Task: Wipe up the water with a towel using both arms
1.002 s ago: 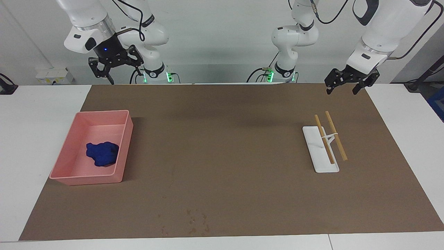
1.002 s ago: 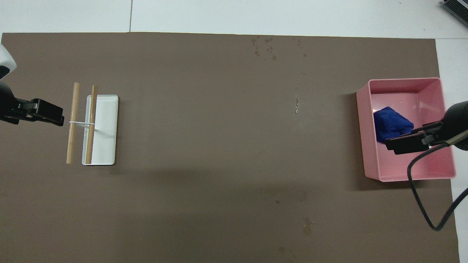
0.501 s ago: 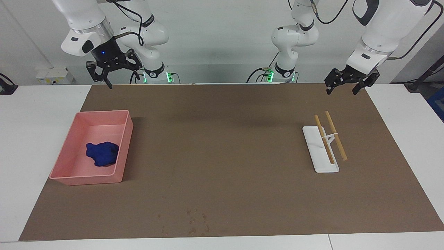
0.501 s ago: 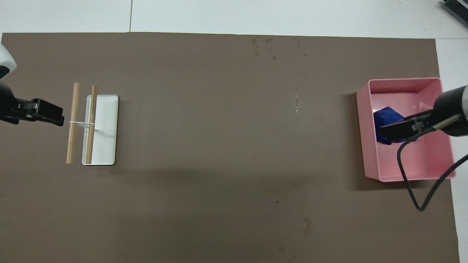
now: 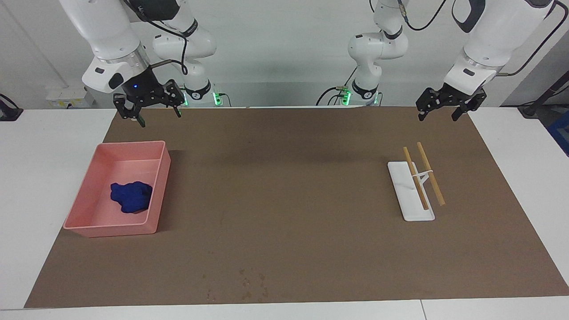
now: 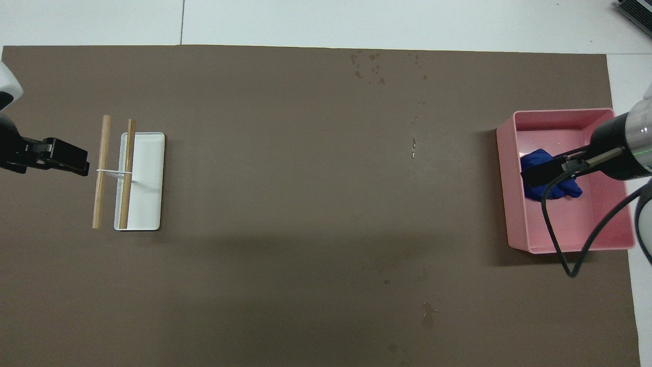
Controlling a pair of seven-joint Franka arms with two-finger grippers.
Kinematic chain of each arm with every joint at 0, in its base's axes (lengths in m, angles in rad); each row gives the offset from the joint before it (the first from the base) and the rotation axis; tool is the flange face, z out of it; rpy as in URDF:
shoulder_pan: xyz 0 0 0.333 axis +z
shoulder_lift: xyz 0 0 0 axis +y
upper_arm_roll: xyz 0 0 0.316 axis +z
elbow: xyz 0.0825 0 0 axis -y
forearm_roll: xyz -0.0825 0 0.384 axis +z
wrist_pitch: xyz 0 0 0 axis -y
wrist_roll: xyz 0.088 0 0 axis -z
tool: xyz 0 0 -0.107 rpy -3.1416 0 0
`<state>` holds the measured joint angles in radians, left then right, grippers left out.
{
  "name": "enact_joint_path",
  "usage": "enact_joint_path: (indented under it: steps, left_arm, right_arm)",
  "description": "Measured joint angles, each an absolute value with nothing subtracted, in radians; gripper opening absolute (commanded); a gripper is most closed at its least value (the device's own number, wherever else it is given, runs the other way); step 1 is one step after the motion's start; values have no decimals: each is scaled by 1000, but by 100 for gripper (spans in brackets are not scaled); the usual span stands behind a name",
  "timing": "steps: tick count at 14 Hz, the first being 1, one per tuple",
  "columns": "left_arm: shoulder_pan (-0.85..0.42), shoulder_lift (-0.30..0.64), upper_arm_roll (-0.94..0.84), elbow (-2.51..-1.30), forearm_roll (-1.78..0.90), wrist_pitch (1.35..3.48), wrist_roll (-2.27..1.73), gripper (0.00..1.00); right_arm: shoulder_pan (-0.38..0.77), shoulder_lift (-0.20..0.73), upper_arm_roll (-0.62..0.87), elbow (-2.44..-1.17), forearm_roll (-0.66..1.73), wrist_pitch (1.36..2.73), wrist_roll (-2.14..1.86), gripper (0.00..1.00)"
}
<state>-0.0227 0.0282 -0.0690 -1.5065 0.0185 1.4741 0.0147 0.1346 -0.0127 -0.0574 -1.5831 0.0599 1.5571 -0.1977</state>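
Note:
The deep-blue towel (image 5: 131, 197) lies bunched in the pink tray (image 5: 111, 231) at the right arm's end of the brown mat. Water drops (image 5: 249, 284) spot the mat near its edge farthest from the robots. My right gripper (image 5: 160, 118) is open and empty, raised well above the tray. In the overhead view the right gripper (image 6: 540, 173) covers part of the towel (image 6: 558, 191) in the tray (image 6: 560, 111). My left gripper (image 5: 437, 118) is open and empty and waits in the air beside the white stand. The water drops (image 6: 369, 66) also show in the overhead view.
A white flat stand with two wooden sticks (image 5: 411, 195) sits on the mat at the left arm's end; it also shows in the overhead view (image 6: 145, 178). A few more small drops (image 6: 413, 148) lie between the main drops and the mat's middle.
My right gripper has come down a little and moved forward over the tray, so it now covers the towel from above. The left arm, towel and tray have not moved.

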Motion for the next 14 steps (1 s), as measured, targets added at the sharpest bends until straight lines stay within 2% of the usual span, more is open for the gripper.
enact_joint_path:
  steps: [9,14]
  left_arm:
    - [-23,28,-69,-1506,19,1474,15,100]
    - [-23,28,-69,-1506,19,1474,15,100]
  right_arm:
    - [120,-23,-56,-1606,58,1565,-197,100]
    - [63,-23,-22,-1606,58,1586,-196,100]
